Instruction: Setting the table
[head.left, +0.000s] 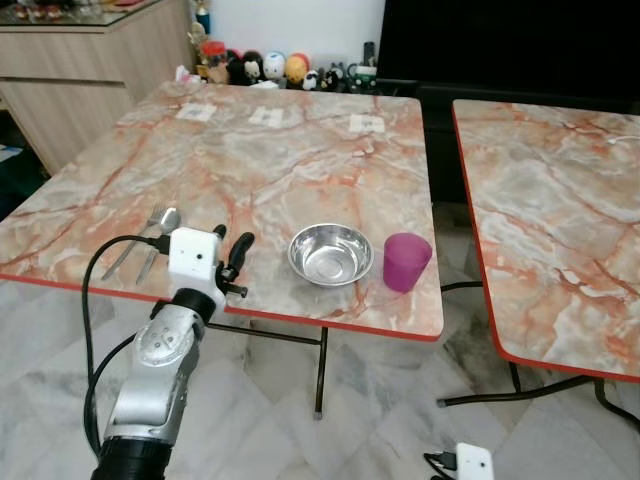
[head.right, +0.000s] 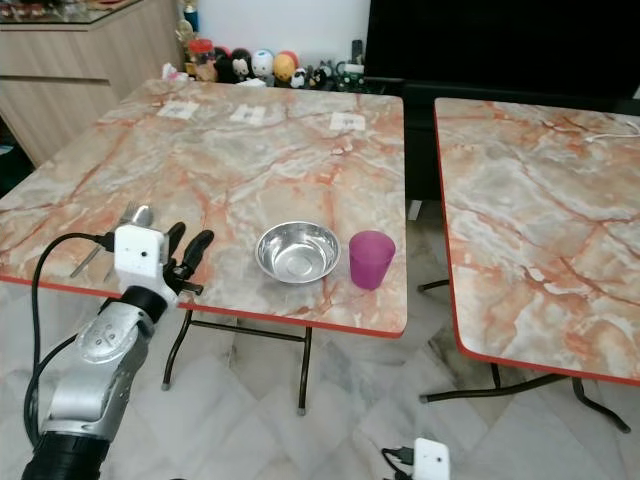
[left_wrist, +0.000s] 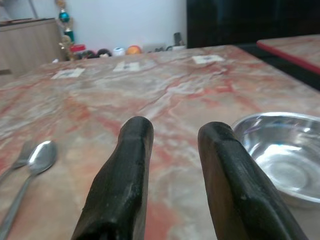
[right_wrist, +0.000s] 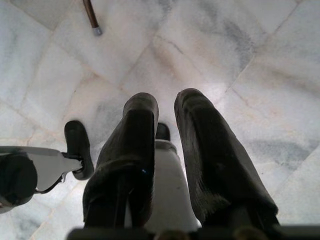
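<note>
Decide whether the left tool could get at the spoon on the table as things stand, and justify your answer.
Probably yes: the left tool hovers open over the table edge, the spoon lies just beside it, and nothing stands between them.

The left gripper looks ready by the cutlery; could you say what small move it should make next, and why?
Probably draw the left gripper back off the table: its fingers are open and empty over the table edge, pointing between spoon and bowl.

The left arm (head.left: 160, 370) is a silver metal tube dotted with small screws, ending in a black cuff below. A white boxy wrist block (head.left: 194, 257) tops it, and a black cable (head.left: 92, 300) loops beside. Two long, matte black, rounded fingers (left_wrist: 120, 185) extend forward.
</note>
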